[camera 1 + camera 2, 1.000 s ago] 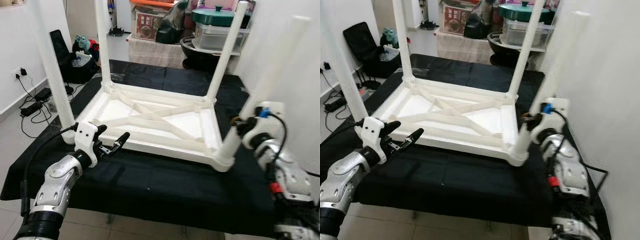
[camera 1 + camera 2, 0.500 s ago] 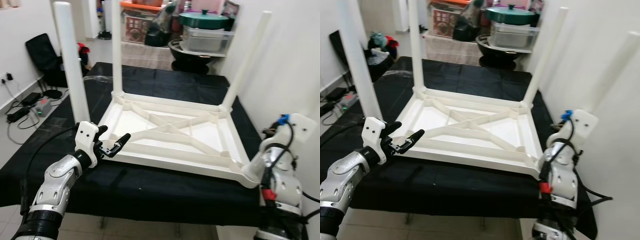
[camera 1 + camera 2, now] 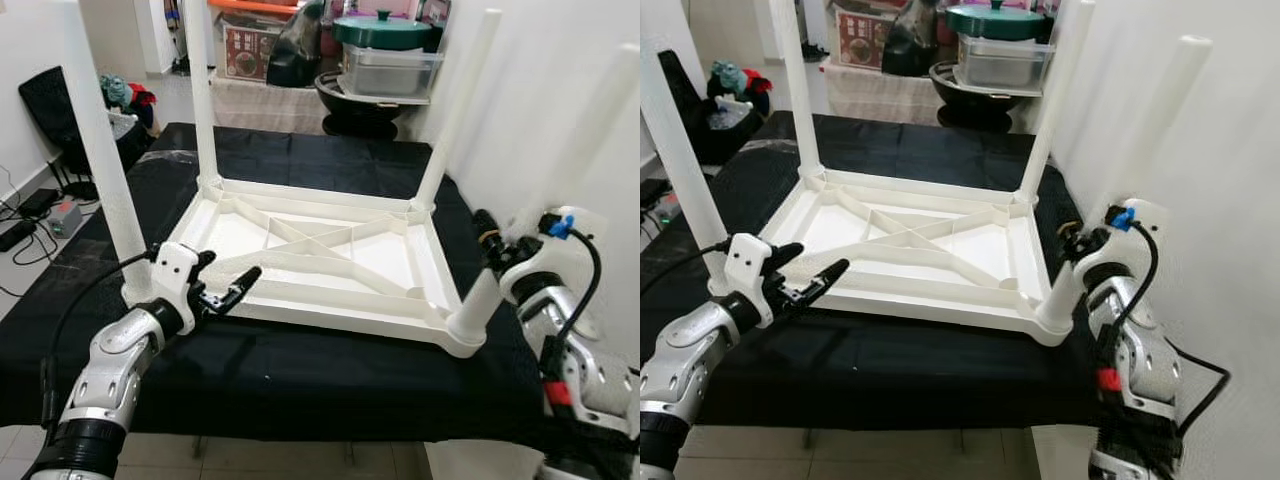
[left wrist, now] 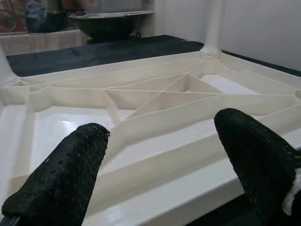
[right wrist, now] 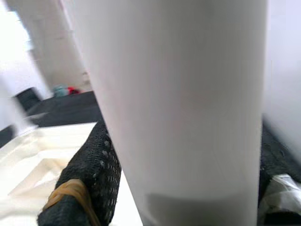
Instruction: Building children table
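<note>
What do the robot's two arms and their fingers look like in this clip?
Both arms are silver metal with black joint rings. The left gripper has a white wrist block, two long black fingers with a dotted texture, and a black cable looping back. The right gripper carries a white housing with a blue connector, a black cable, a red tag lower down and a tan band on one finger.

Black cloth (image 3: 330,370) covers the desk. White wall (image 3: 560,90) on the right, pale tiled floor (image 3: 20,270) on the left with cables (image 3: 25,205) and a black bag (image 3: 45,95). Behind: a green-lidded pot (image 3: 382,30), clear bin (image 3: 385,72), dark bowl (image 3: 345,100).
</note>
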`<state>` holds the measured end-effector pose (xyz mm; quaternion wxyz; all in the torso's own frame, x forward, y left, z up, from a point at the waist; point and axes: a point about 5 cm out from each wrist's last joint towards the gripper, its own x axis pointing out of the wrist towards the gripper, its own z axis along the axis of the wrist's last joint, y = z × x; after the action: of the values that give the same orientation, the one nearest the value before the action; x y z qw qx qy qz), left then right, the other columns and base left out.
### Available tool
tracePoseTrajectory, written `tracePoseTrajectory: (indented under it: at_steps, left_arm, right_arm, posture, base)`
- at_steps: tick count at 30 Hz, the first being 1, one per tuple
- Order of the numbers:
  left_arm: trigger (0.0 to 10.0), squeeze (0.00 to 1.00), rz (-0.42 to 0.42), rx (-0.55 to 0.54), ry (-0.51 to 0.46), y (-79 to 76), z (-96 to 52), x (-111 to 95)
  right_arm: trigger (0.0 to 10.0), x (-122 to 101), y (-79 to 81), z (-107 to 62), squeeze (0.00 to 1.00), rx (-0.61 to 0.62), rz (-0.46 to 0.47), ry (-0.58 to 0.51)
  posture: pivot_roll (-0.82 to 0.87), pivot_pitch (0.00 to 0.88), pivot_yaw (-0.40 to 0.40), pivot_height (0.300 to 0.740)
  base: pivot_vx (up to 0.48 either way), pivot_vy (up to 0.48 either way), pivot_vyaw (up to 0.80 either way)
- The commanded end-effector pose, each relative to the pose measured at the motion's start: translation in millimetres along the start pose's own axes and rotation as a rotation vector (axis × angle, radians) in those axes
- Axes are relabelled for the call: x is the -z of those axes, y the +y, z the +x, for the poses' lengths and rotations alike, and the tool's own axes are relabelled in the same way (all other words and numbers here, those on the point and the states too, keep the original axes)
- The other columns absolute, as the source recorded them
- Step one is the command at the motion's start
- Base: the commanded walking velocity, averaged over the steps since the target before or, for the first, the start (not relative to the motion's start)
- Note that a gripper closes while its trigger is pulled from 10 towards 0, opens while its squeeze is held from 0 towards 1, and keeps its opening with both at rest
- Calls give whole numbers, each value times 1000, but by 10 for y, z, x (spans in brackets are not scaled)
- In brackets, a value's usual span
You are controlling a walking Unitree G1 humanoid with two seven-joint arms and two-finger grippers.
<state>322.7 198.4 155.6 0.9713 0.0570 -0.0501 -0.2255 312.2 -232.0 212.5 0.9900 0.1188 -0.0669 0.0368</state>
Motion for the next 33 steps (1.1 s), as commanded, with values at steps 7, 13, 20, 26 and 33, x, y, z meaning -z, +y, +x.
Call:
tracePoseTrajectory:
  at_steps: [7,13,20,26,33]
  left_arm:
    - [10000,349,11,-2,9,32,-4,7]
    - [10000,353,13,-2,8,32,-3,4]
    - [10000,353,17,-3,11,51,-15,3]
    - [10000,353,12,1,4,19,10,2]
    - [10000,353,11,4,12,14,-8,27]
  right_arm:
    - [10000,-4,171,-158,0,-333,-34,-15]
    - [4863,57,231,-206,0,-426,-58,10]
    - [0,161,-92,-43,0,-84,-124,61]
    - [0,364,-908,-270,0,889,-118,187]
    - [0,660,-110,-265,0,696,-18,284]
  posture:
    - [79,0,-98,740]
    - [82,0,-100,740]
    - [80,0,-96,740]
    - [81,0,-102,740]
    - [70,0,-94,740]
  base:
    - [0,0,0]
    - [0,0,0]
    - [0,0,0]
    - [0,0,0]
    - [0,0,0]
